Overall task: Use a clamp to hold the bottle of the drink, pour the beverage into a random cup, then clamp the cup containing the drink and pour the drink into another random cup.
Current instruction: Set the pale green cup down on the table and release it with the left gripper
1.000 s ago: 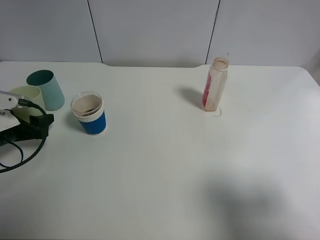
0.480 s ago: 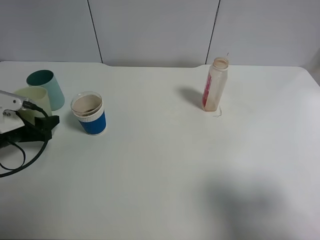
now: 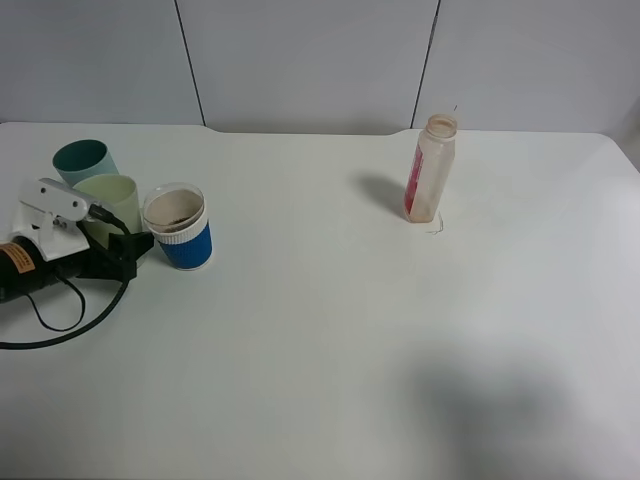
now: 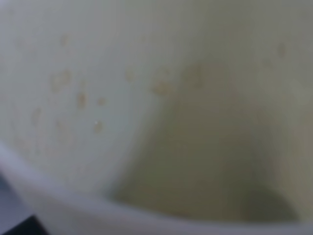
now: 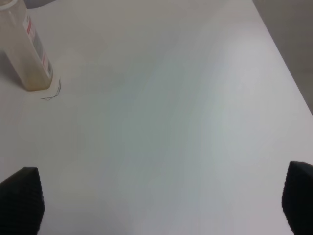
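- Within 1 second we have carried the yellow-green cup, clenched in our left gripper, from beside the teal cup to just beside the blue cup.
- The second pour looks done.
- Right gripper released; bottle stands far right.

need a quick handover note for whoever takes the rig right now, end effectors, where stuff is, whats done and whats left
Left end effector: shut, at the yellow-green cup, which is beside the blue cup; grip itself is hidden.
Right end effector: open, empty, over bare table.
Bottle: upright at the far right, nearly empty.
Blue cup: brown drink inside. The wrist view shows only droplets in the yellow-green cup.
Teal cup: behind them.
Done: both pours, it seems.
Left: set the yellow-green cup down, release.
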You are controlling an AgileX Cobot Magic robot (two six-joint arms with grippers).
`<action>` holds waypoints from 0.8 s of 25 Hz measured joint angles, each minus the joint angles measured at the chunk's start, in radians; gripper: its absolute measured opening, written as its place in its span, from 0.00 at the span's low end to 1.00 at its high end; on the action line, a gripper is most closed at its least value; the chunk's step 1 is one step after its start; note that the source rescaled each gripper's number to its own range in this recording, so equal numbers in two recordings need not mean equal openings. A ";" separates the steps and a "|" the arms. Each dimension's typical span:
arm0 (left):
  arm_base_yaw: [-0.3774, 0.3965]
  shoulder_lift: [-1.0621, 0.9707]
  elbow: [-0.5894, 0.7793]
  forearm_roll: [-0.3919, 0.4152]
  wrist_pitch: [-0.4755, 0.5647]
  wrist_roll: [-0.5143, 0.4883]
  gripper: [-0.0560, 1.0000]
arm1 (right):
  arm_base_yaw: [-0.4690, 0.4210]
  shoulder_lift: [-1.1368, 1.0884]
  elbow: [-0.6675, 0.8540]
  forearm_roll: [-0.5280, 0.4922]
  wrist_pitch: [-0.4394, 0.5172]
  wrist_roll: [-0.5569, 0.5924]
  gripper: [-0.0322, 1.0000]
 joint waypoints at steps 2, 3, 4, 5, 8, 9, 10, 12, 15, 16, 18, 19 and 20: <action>0.000 0.005 -0.015 -0.003 0.000 0.000 0.06 | 0.000 0.000 0.000 0.000 0.000 0.000 0.98; 0.000 0.005 -0.023 -0.005 0.000 0.000 0.06 | 0.000 0.000 0.000 0.000 0.000 0.000 0.98; 0.000 0.006 -0.031 -0.006 0.000 0.000 0.06 | 0.000 0.000 0.000 0.000 0.000 0.000 0.98; 0.000 0.008 -0.039 -0.007 0.000 0.000 0.06 | 0.000 0.000 0.000 0.000 0.000 0.000 0.98; 0.000 0.011 -0.057 -0.007 0.000 0.000 0.06 | 0.000 0.000 0.000 0.000 0.000 0.000 0.98; 0.000 0.015 -0.062 -0.007 0.000 0.000 0.06 | 0.000 0.000 0.000 0.000 0.000 0.000 0.98; 0.000 0.020 -0.065 -0.007 0.000 0.000 0.06 | 0.000 0.000 0.000 0.000 0.000 0.000 0.98; 0.000 0.032 -0.069 -0.007 0.000 0.000 0.06 | 0.000 0.000 0.000 0.000 0.000 0.000 0.98; 0.000 0.041 -0.073 -0.007 0.000 0.000 0.06 | 0.000 0.000 0.000 0.000 0.000 0.000 0.98; 0.000 0.042 -0.073 -0.007 0.000 0.000 0.06 | 0.000 0.000 0.000 0.000 0.000 0.000 0.98; 0.000 0.042 -0.073 -0.007 0.000 0.001 0.06 | 0.000 0.000 0.000 0.000 0.000 0.000 0.98; 0.000 0.042 -0.073 -0.007 0.000 0.005 0.06 | 0.000 0.000 0.000 0.000 0.000 0.000 0.98; 0.000 0.042 -0.073 -0.007 0.000 0.009 0.06 | 0.000 0.000 0.000 0.000 0.000 0.000 0.98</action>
